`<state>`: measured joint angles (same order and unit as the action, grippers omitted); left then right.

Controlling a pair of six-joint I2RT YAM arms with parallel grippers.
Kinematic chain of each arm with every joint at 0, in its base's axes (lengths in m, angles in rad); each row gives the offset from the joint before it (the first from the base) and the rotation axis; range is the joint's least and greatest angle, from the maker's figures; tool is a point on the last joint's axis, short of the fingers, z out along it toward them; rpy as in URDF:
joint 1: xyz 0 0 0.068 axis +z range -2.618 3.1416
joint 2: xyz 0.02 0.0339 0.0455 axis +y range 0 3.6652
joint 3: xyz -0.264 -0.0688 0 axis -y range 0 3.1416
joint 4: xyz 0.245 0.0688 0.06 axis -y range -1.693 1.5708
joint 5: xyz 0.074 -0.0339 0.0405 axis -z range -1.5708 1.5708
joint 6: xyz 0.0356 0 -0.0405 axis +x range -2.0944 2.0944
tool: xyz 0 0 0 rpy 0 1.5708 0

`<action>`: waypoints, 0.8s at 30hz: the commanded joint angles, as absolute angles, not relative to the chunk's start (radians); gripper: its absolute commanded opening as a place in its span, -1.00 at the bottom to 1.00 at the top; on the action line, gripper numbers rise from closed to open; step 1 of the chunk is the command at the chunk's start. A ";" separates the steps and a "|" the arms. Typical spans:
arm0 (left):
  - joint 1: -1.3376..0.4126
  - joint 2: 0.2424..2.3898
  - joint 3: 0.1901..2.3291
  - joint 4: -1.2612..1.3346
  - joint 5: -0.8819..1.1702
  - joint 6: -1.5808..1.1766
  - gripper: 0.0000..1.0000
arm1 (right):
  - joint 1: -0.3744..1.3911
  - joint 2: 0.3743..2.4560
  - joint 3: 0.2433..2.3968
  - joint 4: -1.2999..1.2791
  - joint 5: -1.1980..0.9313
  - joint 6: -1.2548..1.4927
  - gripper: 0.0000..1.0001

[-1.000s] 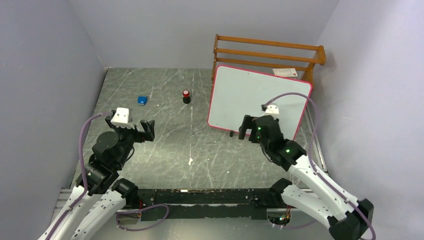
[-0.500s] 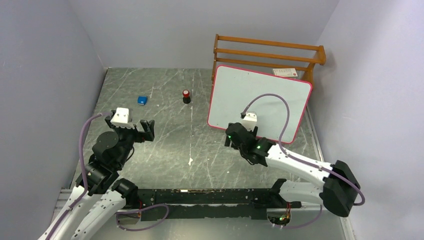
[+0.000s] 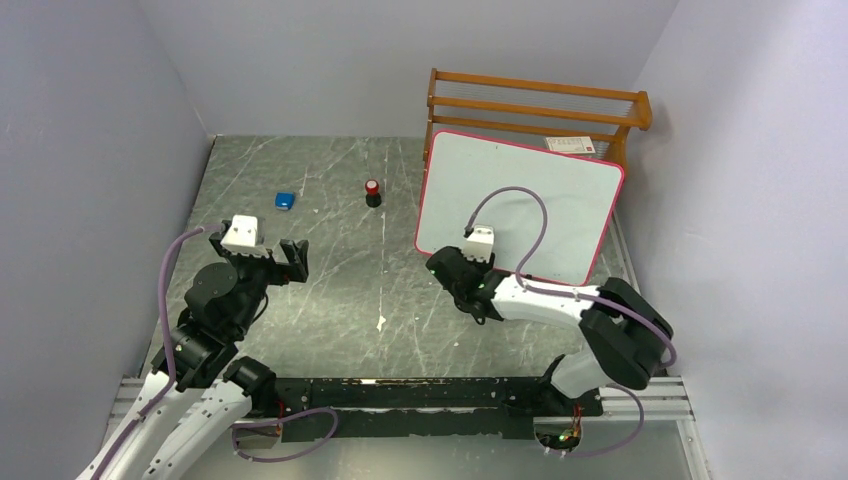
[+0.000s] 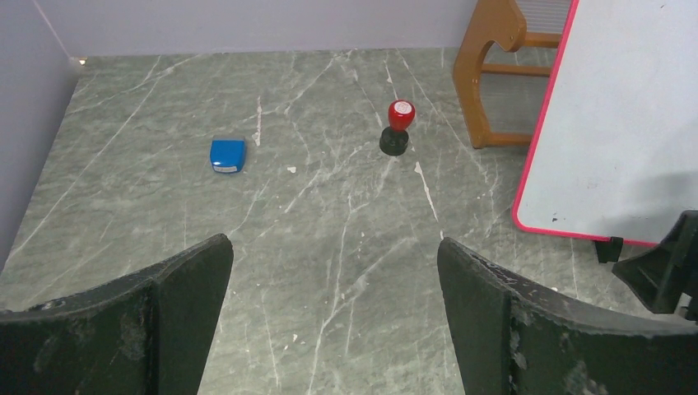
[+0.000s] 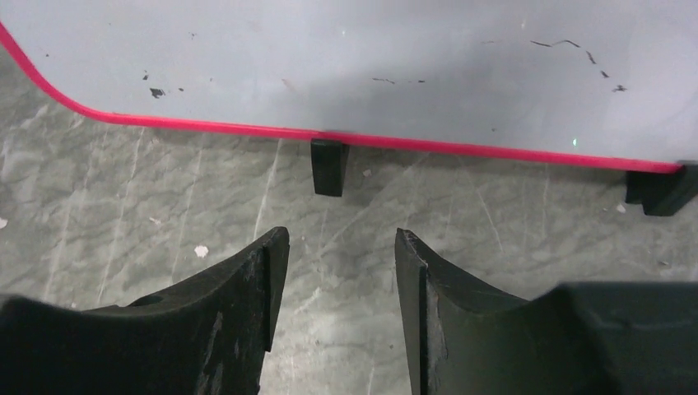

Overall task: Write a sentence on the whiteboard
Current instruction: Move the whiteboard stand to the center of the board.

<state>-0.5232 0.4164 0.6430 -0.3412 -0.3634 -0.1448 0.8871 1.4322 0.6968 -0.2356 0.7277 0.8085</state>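
The whiteboard (image 3: 520, 190) leans at the back right, white with a pink-red rim and black feet (image 5: 329, 167). It also shows in the left wrist view (image 4: 625, 123) and the right wrist view (image 5: 329, 58). No green sentence shows on it, only a few small dark specks. My right gripper (image 3: 445, 268) is open and empty, low over the table just in front of the board's near-left bottom edge (image 5: 340, 239). My left gripper (image 3: 282, 260) is open and empty above the table at the left (image 4: 333, 247).
A red-topped black stamp-like thing (image 3: 372, 192) stands mid-table (image 4: 397, 127). A small blue block (image 3: 285, 200) lies at the back left (image 4: 227, 155). A wooden rack (image 3: 540, 100) stands behind the board. Grey walls close both sides.
My right arm has swung left and down, from in front of the board's middle to its near-left bottom corner. The left arm has not moved.
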 commanded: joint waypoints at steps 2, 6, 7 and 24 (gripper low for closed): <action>-0.513 0.411 0.664 -0.336 -0.376 -0.141 0.96 | 0.869 1.517 0.733 -0.111 0.804 0.806 0.05; -0.514 0.410 0.664 -0.334 -0.374 -0.140 0.96 | 0.836 1.574 0.741 -0.061 0.791 0.780 -0.01; -0.513 0.408 0.664 -0.334 -0.374 -0.141 0.96 | 0.830 1.586 0.741 -0.046 0.785 0.768 -0.05; -0.514 0.396 0.662 -0.327 -0.375 -0.138 0.96 | 0.914 1.520 0.603 0.070 0.663 0.653 -1.00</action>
<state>-0.5228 0.4068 0.6430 -0.3412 -0.3630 -0.1448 0.8555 1.5566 0.6495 0.0208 0.7105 0.6670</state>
